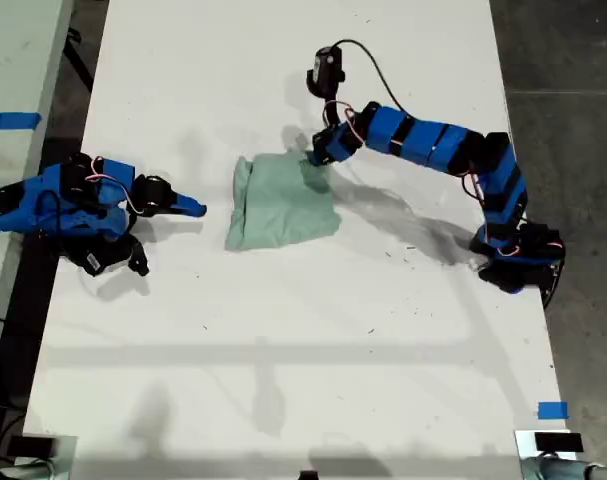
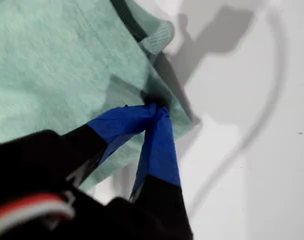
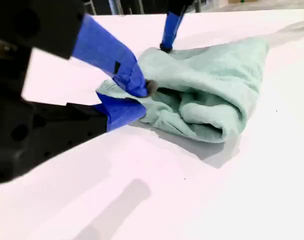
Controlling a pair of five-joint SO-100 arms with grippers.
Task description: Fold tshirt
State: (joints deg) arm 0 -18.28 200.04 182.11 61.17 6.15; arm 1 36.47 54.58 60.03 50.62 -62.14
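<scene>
Surface, exterior view: white table beside grey floor; blue tape square near the view's lower right corner, blue tape strip on a side bench at the view's left.
Tshirt, exterior view: folded bundle mid-table, thick fold along the view's left edge, about as wide as deep.
Arms, exterior view: my first gripper reaches in from the view's right onto the bundle's upper right corner; my second gripper lies at the view's left, apart from the cloth.
First wrist view: my first gripper pinched closed on the tshirt edge.
Second wrist view: my second gripper short of the tshirt, jaws nearly together; whether fully closed, cannot tell.
</scene>
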